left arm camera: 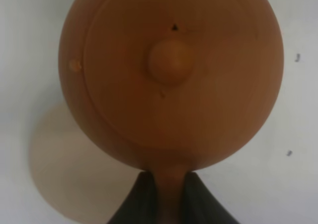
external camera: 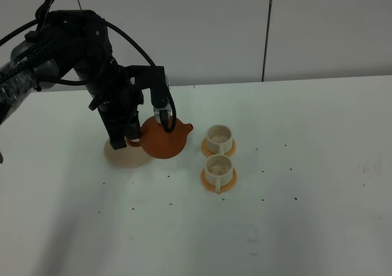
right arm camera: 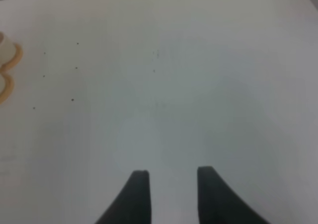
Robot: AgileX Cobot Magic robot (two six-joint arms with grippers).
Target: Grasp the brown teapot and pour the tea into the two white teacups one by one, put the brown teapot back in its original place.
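**Brown teapot** (external camera: 164,140): round, squat, matt terracotta clay, an even orange-brown all over. The short spout (external camera: 187,128) is pointing away from the cream disc (external camera: 125,155). Seen from above, the lid is sitting flush as a wide circle, with a small round knob (left arm camera: 170,61) at its centre and a tiny dark mark just beside the knob. The loop handle (left arm camera: 170,177) is facing back toward the disc.

**Position:** the pot is hanging upright at the disc's edge and overlapping that edge in my left wrist view. It is looking raised off the disc, though I cannot tell for certain.

**Left gripper** (left arm camera: 170,186): I am clamping it on the handle, one dark finger (left arm camera: 141,201) pressing each side.

**White teacups:** two, cream-white and cylindrical, each standing on its own orange coaster. Both are sitting beyond the teapot from the disc. The far cup (external camera: 218,138) is standing just past the spout, and the near cup (external camera: 218,167) is standing just beside it.

**Right gripper** (right arm camera: 173,172): I am holding its jaws apart with nothing between them. It is hovering over bare white table (right arm camera: 208,75), well apart from the disc.
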